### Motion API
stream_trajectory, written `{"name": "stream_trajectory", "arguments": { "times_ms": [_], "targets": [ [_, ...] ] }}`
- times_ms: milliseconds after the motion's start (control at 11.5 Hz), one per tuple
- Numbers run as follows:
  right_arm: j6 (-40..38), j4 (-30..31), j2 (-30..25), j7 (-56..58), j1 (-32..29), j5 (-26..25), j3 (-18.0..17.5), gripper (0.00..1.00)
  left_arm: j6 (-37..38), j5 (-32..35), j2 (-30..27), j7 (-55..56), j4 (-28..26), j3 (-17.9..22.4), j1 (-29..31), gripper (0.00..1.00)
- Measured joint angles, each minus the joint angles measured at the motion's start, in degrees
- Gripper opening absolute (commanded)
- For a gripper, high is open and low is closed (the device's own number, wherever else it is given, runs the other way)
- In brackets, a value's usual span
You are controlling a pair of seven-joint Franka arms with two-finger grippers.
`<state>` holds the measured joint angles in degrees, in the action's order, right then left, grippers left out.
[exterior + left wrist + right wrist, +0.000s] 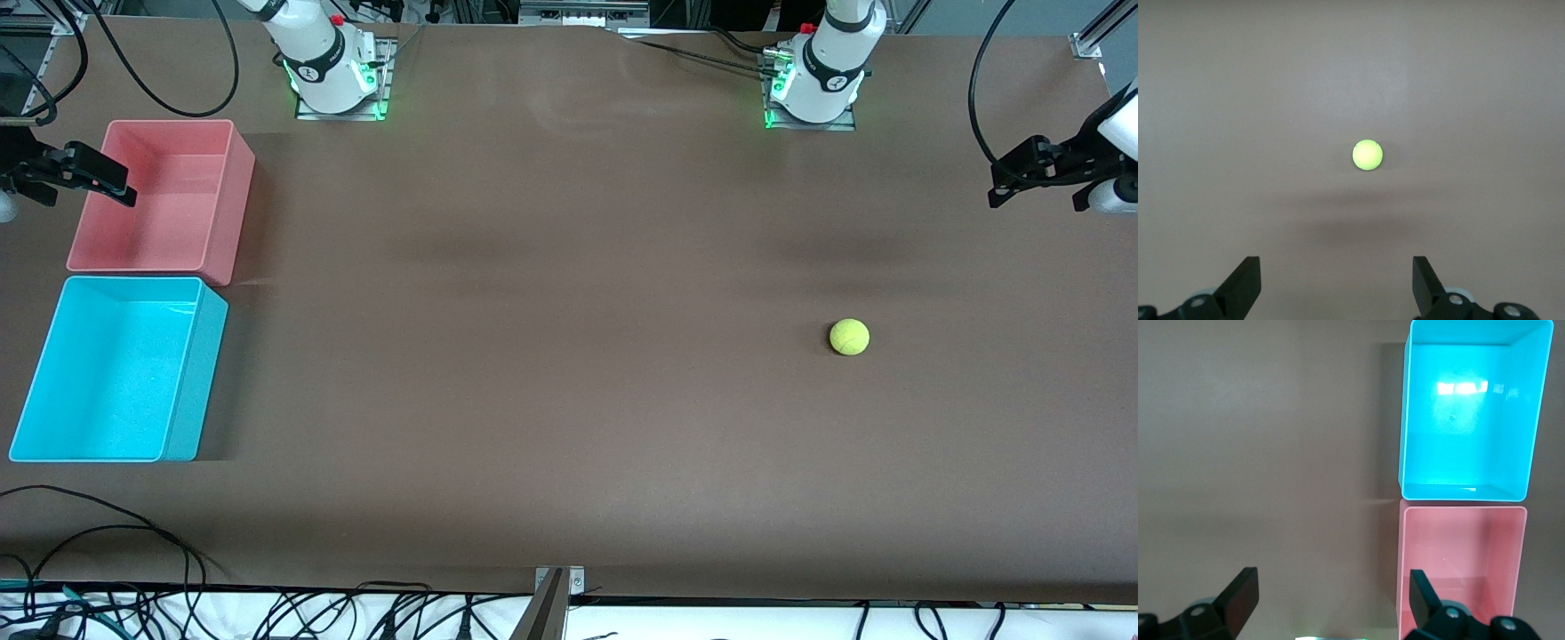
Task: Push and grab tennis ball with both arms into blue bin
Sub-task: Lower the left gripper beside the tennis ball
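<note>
The tennis ball (849, 337) is a small yellow-green ball lying on the brown table toward the left arm's end, also seen in the left wrist view (1367, 155). My left gripper (997, 194) hangs in the air at that end of the table, open and holding nothing (1336, 280), well apart from the ball. The blue bin (201, 373) stands at the right arm's end, near the front camera; its inside shows nothing in it (1406, 420). My right gripper (126, 196) is up over the edge of the pink bin, open with nothing between its fingers (1331, 597).
A pink bin (235, 209) of similar size stands right beside the blue bin, farther from the front camera (1405, 573). Black cables (98, 529) trail along the table's front edge, and a metal bracket (556, 588) sits at its middle.
</note>
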<state>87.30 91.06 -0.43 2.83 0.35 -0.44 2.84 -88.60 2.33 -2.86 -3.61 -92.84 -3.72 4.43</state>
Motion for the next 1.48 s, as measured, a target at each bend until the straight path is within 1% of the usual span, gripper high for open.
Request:
{"name": "stream_trajectory", "arguments": {
  "times_ms": [348,610,1132,1306,1481],
  "targets": [
    [0.0,0.0,0.0,0.0,0.0,0.0,0.0,1.0,-4.44,0.0,1.98,0.0,-2.45,0.06,0.07,1.0],
    [0.0,0.0,0.0,0.0,0.0,0.0,0.0,1.0,-4.91,0.0,2.79,-0.09,-2.73,0.13,0.18,1.0],
    [0.0,0.0,0.0,0.0,0.0,0.0,0.0,1.0,-5.55,0.0,4.31,-2.33,-6.46,0.74,0.19,1.0],
    [0.0,0.0,0.0,0.0,0.0,0.0,0.0,1.0,-7.55,0.0,4.36,-2.98,-8.39,1.25,0.21,1.0],
    [0.0,-0.01,0.0,0.0,0.0,0.0,0.01,1.0,-11.76,0.0,4.69,-3.3,-11.71,1.28,0.21,1.0]
  ]
}}
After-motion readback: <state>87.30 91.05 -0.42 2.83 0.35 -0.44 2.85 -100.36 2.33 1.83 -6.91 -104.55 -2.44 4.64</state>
